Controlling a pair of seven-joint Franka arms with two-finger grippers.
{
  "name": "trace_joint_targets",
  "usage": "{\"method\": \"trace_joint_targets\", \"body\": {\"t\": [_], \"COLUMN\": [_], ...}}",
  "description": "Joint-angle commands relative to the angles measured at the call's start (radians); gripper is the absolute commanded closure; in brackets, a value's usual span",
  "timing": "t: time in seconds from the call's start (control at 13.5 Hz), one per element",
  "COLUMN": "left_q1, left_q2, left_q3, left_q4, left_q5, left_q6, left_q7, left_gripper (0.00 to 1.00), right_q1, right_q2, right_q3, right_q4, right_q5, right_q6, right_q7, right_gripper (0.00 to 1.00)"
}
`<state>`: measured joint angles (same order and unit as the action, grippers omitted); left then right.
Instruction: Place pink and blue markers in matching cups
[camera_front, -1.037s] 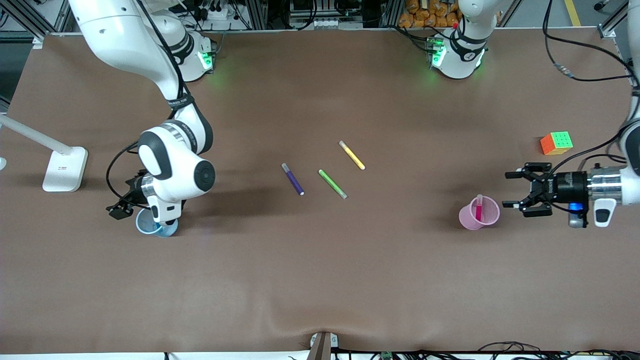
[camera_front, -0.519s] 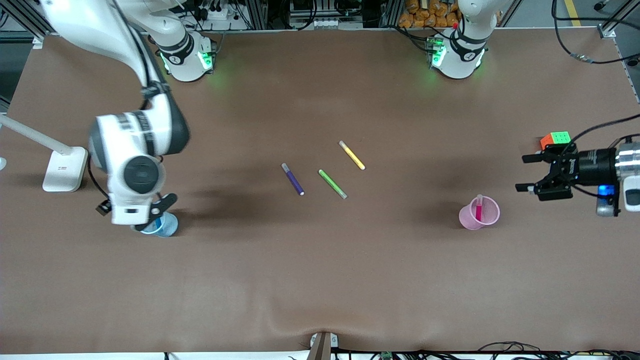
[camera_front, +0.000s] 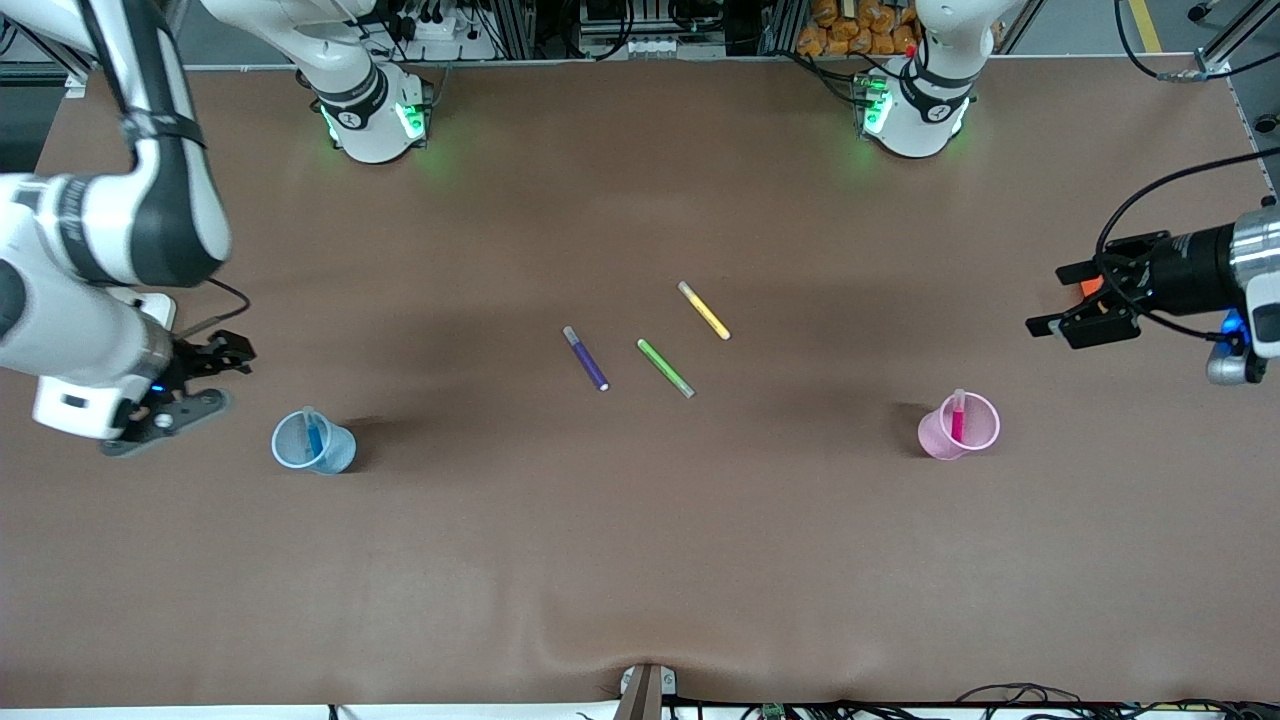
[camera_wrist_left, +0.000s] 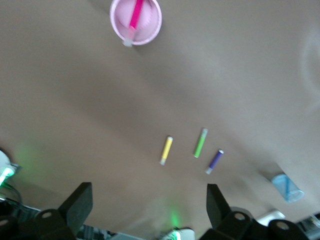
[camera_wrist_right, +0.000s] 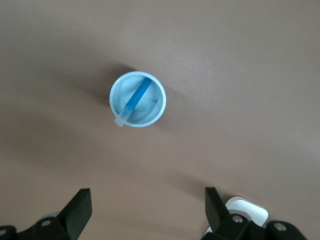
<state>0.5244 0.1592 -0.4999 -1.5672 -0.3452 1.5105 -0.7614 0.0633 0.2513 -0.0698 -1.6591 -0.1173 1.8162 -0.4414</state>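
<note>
A robotics lab is showing here: two white arm bases are sitting bolted at the far edge of a wide table that is wearing a brown cover, their green status lights glowing. Aluminium framing and bundled cables are running along the table's edges, and a white lamp stand is resting toward the right arm's end of the table

A wide table covered in plain brown cloth fills the room's middle, the cloth puckered at the edge nearest the front camera. Along its farthest edge runs a metal frame hung with black cables, and green light glows on the cloth there. Grey floor shows past one corner.
</note>
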Motion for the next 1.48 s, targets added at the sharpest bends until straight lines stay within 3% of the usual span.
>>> {"method": "trace_joint_targets", "body": {"t": [0.0, 0.3, 0.44, 0.74, 1.04, 1.26, 1.41], "left_q1": [0.008, 0.009, -0.048, -0.314, -0.487, -0.508, -0.537], "left_q2": [-0.072, -0.113, -0.142, -0.178, -0.202, -0.251, -0.294], "left_q3": [-0.052, -0.120, -0.103, 0.195, 0.450, 0.483, 0.483], "left_q4": [-0.008, -0.002, -0.004, -0.007, -0.017, -0.077, -0.123], "left_q5": [0.142, 0.340, 0.461, 0.485, 0.398, 0.364, 0.361], "left_q6": [-0.021, -0.021, -0.016, -0.019, -0.016, -0.007, -0.007], "left_q7": [0.075, 0.222, 0.348, 0.392, 0.482, 0.534, 0.551], "left_gripper": [0.00, 0.00, 0.00, 0.00, 0.00, 0.00, 0.00], "right_q1": [-0.013, -0.017, -0.029, -0.065, -0.108, -0.108, -0.109], "right_q2": [-0.092, -0.155, -0.179, -0.221, -0.245, -0.247, -0.285], "right_q3": [0.016, 0.018, 0.016, 0.028, 0.076, 0.071, 0.073], "right_q4": [-0.025, -0.019, -0.008, -0.001, 0.047, 0.122, 0.117], "right_q5": [0.039, 0.060, 0.083, 0.181, 0.188, 0.179, 0.174], "right_q6": [-0.006, -0.031, -0.054, -0.110, -0.208, -0.325, -0.350], "right_q7": [0.137, 0.311, 0.335, 0.412, 0.426, 0.428, 0.426], "right_gripper": [0.00, 0.00, 0.00, 0.00, 0.00, 0.00, 0.00]}}
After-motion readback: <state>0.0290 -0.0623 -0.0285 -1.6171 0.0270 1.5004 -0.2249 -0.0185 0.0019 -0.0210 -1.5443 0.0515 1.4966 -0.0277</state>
